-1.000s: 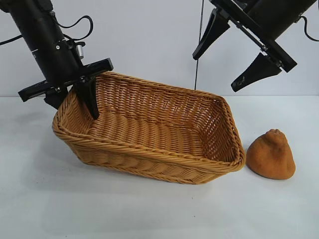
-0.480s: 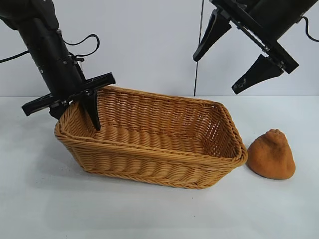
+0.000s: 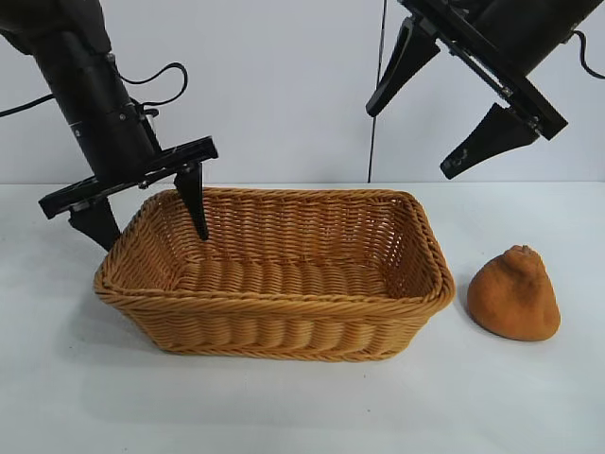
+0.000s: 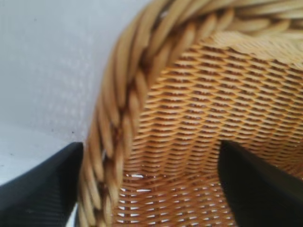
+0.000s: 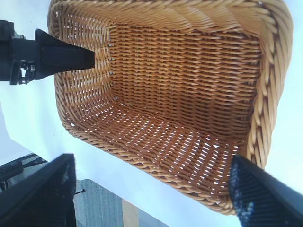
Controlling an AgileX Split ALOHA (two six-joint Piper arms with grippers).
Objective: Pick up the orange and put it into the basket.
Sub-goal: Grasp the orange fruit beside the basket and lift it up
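The wicker basket sits flat on the white table, mid-scene. To its right the lumpy brownish orange rests on the table, apart from the basket and from both grippers. My left gripper is open and straddles the basket's left rim, one finger outside and one inside. In the left wrist view the braided rim runs between the spread fingers. My right gripper hangs open high above the basket's right end, holding nothing. The right wrist view looks down into the basket; the orange is out of that view.
A white wall stands behind the table. White tabletop shows in front of the basket and around the orange. In the right wrist view a finger of the left gripper reaches over the basket's end wall.
The left gripper's fingers have spread and let go of the basket's rim. The basket has dropped from a tilt to lying flat. The right arm has not moved.
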